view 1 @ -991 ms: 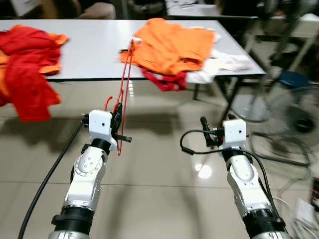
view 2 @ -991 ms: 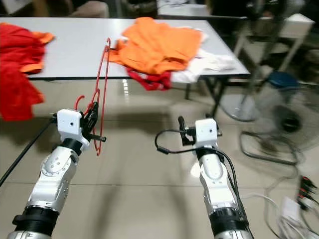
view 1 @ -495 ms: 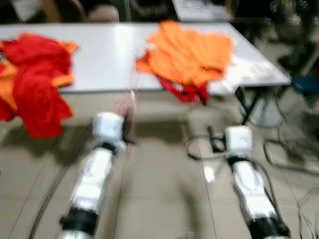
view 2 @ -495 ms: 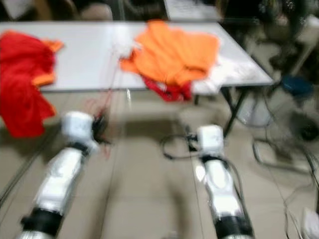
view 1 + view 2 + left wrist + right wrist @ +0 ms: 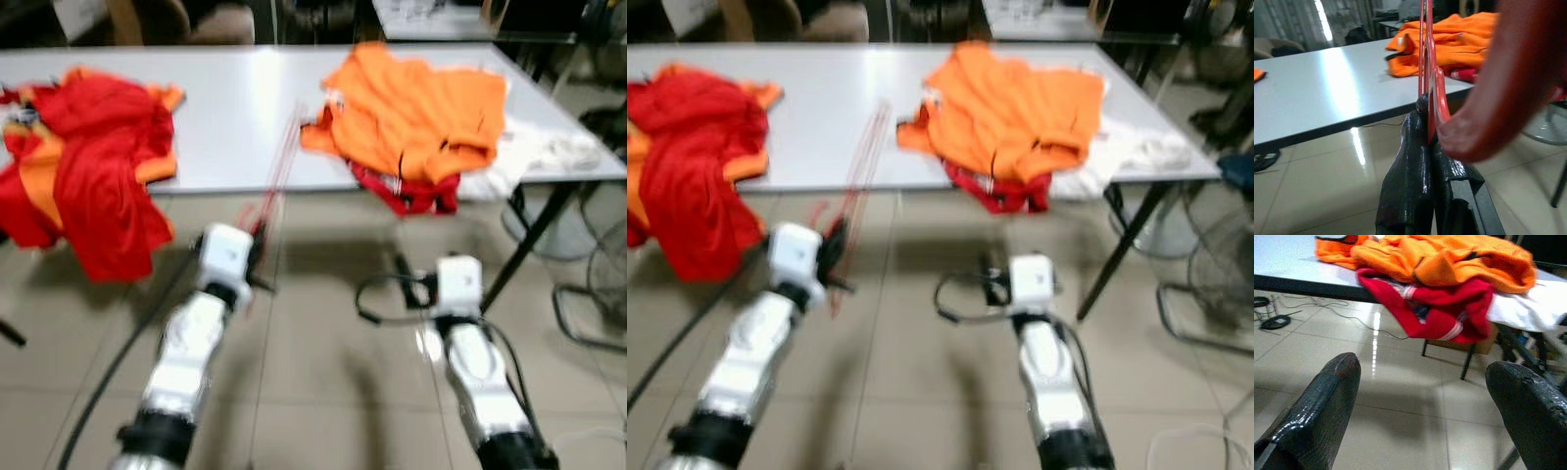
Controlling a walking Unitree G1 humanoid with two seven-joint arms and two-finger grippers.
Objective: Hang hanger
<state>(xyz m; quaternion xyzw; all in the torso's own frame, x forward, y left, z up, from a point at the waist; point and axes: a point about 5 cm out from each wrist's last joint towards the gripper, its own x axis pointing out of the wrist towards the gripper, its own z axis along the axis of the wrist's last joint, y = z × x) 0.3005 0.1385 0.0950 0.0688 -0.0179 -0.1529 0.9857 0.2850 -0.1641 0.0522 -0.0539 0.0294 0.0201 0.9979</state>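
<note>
White table (image 5: 225,108), orange clothes (image 5: 411,108), red clothes (image 5: 93,166)

Head stereo pair looks forward-down, sharing table (image 5: 225,108); wrist cams low, close, facing table edge.

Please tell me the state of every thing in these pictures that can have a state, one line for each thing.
red hanger: clamped in the left gripper, held upright, not hung.
left gripper: shut on the red hanger.
right gripper: open, holding nothing.
orange garment: crumpled in a heap on the table.
red garment: crumpled, draped over the table's front edge.
red cloth: hanging over the table edge under the orange garment.
white cloth: bunched on the table.
</note>
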